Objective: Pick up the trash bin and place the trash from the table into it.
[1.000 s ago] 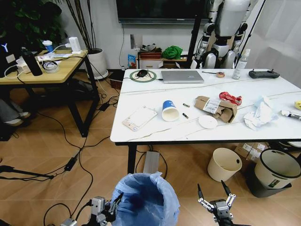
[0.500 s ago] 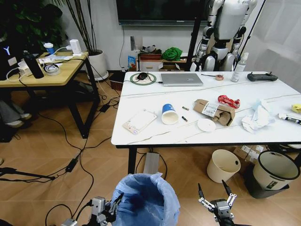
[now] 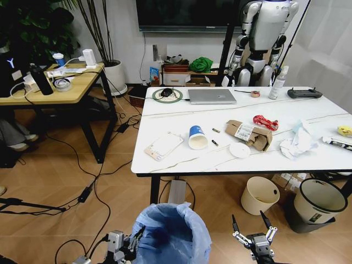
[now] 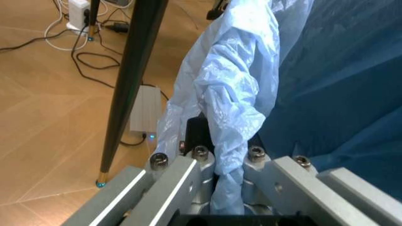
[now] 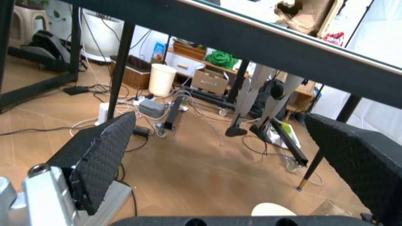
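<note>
The trash bin, lined with a crinkly light-blue bag, hangs low in front of me. My left gripper is shut on its rim, with the bag pinched between the fingers. My right gripper stands open beside the bin and holds nothing; its pads are wide apart. Ahead on the table lies the trash: a blue-white cup, a torn cardboard box, a red wrapper, a white lid, tissues, a pink-white packet and a yellow peel.
A silver laptop and a black controller sit at the table's far side. Under its right end stand a cream bucket and a grey-black bin. A wooden desk is at left, and cables run across the floor.
The whole head view has shifted a little, so the camera has moved and the table sits slightly lower in the picture. The bin and both grippers hold the same pose.
</note>
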Controlling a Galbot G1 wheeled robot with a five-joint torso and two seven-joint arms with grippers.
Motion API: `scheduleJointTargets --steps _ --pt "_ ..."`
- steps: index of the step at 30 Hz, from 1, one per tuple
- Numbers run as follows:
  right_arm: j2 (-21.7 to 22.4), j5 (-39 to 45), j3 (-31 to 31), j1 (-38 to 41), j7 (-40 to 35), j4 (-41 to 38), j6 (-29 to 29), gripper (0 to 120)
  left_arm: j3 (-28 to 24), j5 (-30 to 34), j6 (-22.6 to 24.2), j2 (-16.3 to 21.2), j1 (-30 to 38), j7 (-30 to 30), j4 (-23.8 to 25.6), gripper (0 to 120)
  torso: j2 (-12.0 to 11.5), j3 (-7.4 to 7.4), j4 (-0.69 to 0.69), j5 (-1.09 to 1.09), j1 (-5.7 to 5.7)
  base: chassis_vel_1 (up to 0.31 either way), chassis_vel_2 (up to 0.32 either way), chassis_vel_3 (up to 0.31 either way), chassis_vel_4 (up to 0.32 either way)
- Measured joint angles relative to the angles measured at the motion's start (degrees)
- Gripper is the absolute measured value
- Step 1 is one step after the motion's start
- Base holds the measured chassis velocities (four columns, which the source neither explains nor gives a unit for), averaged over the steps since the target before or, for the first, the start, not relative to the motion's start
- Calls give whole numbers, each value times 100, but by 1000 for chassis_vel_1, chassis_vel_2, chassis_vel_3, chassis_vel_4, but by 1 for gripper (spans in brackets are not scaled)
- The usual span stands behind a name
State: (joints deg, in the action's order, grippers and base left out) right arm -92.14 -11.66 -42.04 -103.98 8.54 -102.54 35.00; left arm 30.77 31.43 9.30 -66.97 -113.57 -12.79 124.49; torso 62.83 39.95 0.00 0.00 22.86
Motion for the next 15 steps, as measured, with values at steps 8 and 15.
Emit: scheduleJointTargets --steps 8,15 --pt "0 -1 -2 -6 -3 -9 5 100 -16 -13 -1 -1 15 1 -1 0 219 122 0 0 98 0 0 0 0" --pt "0 -2 -2 -7 -3 -14 5 100 -30 -24 -1 -7 16 9 -2 0 427 236 0 0 189 0 0 0 0"
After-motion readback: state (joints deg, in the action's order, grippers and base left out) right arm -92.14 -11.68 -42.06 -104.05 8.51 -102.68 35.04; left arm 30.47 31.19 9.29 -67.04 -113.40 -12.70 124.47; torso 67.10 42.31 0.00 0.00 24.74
